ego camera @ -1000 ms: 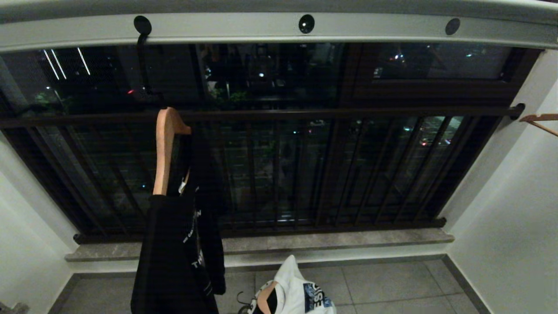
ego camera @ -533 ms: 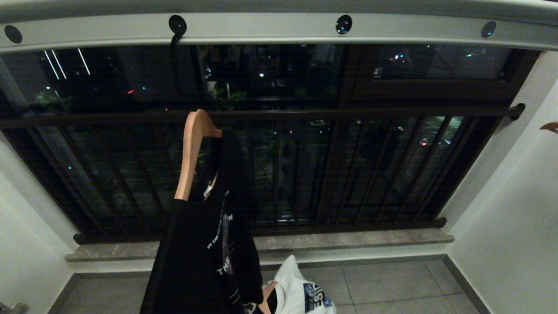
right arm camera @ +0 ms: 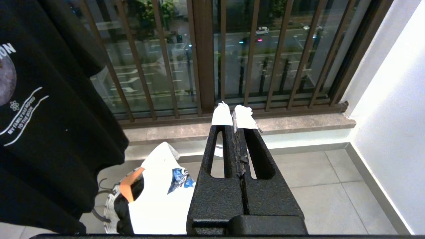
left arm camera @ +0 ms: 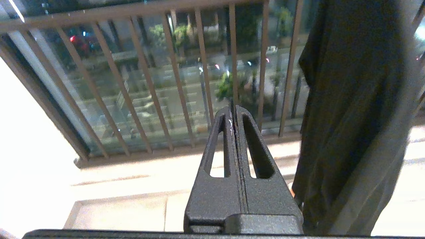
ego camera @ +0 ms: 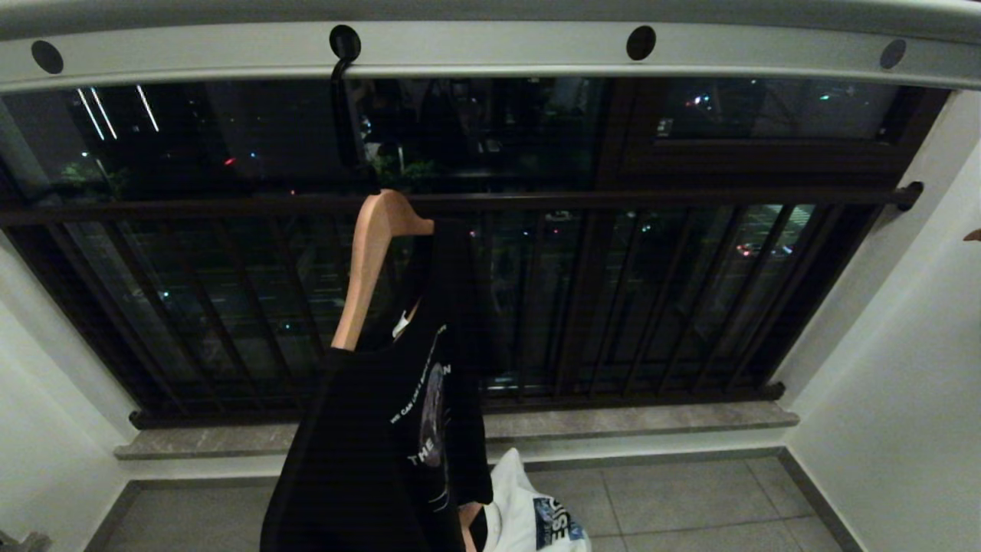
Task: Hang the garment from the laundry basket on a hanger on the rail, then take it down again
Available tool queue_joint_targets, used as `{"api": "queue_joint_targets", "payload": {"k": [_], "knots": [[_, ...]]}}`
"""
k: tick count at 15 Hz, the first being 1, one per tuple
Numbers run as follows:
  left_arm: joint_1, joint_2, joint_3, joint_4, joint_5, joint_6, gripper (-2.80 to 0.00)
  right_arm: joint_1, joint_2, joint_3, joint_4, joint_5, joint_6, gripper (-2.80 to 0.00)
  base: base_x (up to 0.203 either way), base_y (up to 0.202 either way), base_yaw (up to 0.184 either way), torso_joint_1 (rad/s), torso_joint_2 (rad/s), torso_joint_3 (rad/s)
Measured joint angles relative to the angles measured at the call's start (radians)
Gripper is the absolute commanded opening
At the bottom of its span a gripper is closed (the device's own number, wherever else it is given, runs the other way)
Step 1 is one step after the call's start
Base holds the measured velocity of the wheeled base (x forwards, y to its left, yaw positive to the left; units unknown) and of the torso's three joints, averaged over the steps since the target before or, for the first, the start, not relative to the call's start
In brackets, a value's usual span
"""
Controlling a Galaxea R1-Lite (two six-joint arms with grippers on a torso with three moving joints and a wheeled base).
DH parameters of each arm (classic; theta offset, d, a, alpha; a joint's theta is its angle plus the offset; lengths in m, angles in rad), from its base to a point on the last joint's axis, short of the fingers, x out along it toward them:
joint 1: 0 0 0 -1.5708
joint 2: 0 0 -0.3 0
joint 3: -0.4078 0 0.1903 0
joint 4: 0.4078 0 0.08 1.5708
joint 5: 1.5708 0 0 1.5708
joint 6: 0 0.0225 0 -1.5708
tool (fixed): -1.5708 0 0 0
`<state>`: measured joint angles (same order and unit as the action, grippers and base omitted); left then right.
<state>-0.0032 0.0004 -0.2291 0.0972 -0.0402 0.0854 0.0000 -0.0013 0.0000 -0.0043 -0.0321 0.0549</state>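
The pale rail (ego camera: 490, 50) with round dark holes runs across the top of the head view. A black hook in one hole carries a wooden hanger (ego camera: 368, 268) with the garment, a black printed T-shirt (ego camera: 383, 445), hanging on it edge-on. The same shirt (left arm camera: 348, 116) hangs just beside my left gripper (left arm camera: 234, 109), which is shut and empty and apart from the cloth. My right gripper (right arm camera: 234, 109), its tips taped white, is shut and empty, pointing at the window sill. On the floor stands the laundry basket (right arm camera: 109, 207), its rim partly hidden under the black shirt (right arm camera: 43, 116).
A white shirt (right arm camera: 159, 196) with a blue print and an orange hanger (right arm camera: 131, 184) lie in the basket. A dark window grille (ego camera: 613, 307) and a stone sill (ego camera: 613, 422) close the front. White walls stand on both sides. Another hanger's tip (ego camera: 973, 234) shows at the far right.
The rail, with the hanger and black shirt on it, has shifted to the right against the still window grille. The hanger at the far right has nearly left the view.
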Motion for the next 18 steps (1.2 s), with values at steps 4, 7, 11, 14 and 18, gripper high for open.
{"api": "queue_joint_targets", "payload": {"k": [4,7,11,14,18], "knots": [[0.0,0.0,0.192,-0.214,0.005,0.021,-2.8,0.0,0.0,0.0,0.0,0.0,0.0,-2.8,0.0,0.0,0.0,0.0,0.0,0.0],[0.0,0.0,0.222,-0.214,0.01,0.022,-2.8,0.0,0.0,0.0,0.0,0.0,0.0,-2.8,0.0,0.0,0.0,0.0,0.0,0.0],[0.0,0.0,0.228,-0.102,0.007,-0.005,-2.8,0.0,0.0,0.0,0.0,0.0,0.0,-2.8,0.0,0.0,0.0,0.0,0.0,0.0],[-0.001,0.0,0.229,-0.104,0.007,-0.019,-2.8,0.0,0.0,0.0,0.0,0.0,0.0,-2.8,0.0,0.0,0.0,0.0,0.0,0.0],[0.0,0.0,0.229,-0.104,0.007,-0.023,-2.8,0.0,0.0,0.0,0.0,0.0,0.0,-2.8,0.0,0.0,0.0,0.0,0.0,0.0]]}}
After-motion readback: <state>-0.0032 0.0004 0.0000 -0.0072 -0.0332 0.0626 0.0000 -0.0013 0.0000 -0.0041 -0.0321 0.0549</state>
